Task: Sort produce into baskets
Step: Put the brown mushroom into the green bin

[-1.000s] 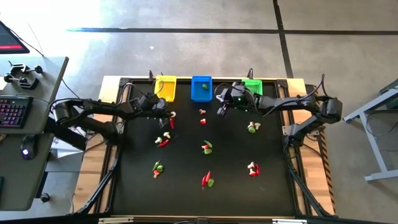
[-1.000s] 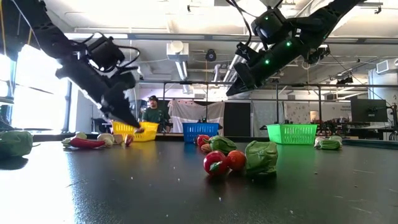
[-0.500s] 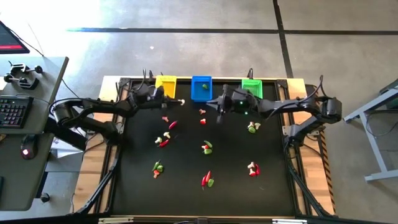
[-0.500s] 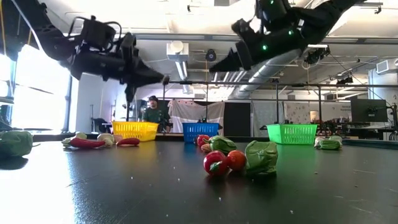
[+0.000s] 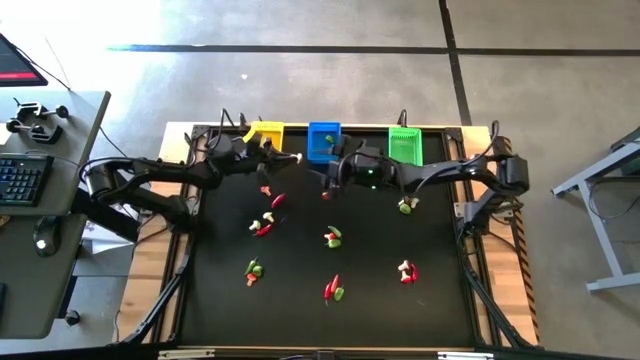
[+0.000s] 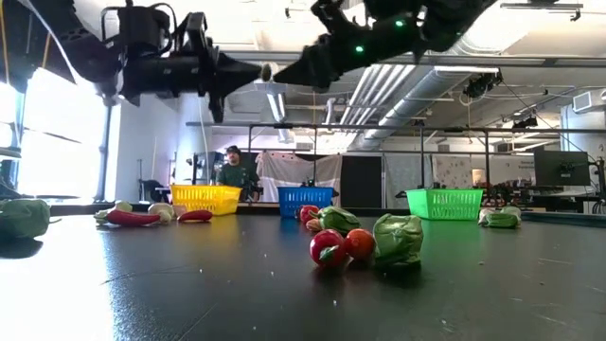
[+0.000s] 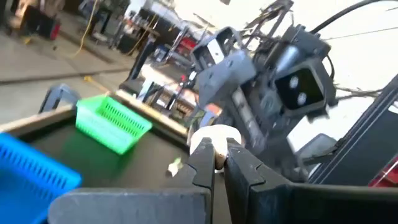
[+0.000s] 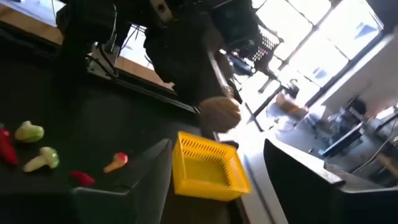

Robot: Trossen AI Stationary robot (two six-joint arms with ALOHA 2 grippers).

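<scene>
My left gripper (image 5: 291, 158) is high above the table near the yellow basket (image 5: 266, 136), shut on a white mushroom-like piece (image 7: 214, 138). My right gripper (image 5: 328, 173) stands open in front of the blue basket (image 5: 324, 140) and faces the left gripper, with nothing between its fingers (image 8: 124, 177). The green basket (image 5: 405, 143) stands farther right on the far edge. Red chillies, green pieces and mushroom-like pieces (image 5: 333, 238) lie scattered on the black table. My left gripper pinches the white piece (image 6: 268, 71) between its two fingertips (image 7: 202, 163), only at their free ends. The fingers are about level and point toward the table's right side. The piece is lifted clear, high over the table.
The three baskets line the far edge. Loose produce lies in small groups over the middle and near part of the table (image 5: 258, 226), (image 5: 406, 270). A person (image 6: 230, 170) sits in the room beyond the table. A desk with a keyboard (image 5: 22, 180) stands to the left.
My left gripper has risen from the table beside the yellow basket with the white piece and tipped from pointing down to about level, moving toward the right. My right gripper has swung from near the green basket toward the left gripper and has opened.
</scene>
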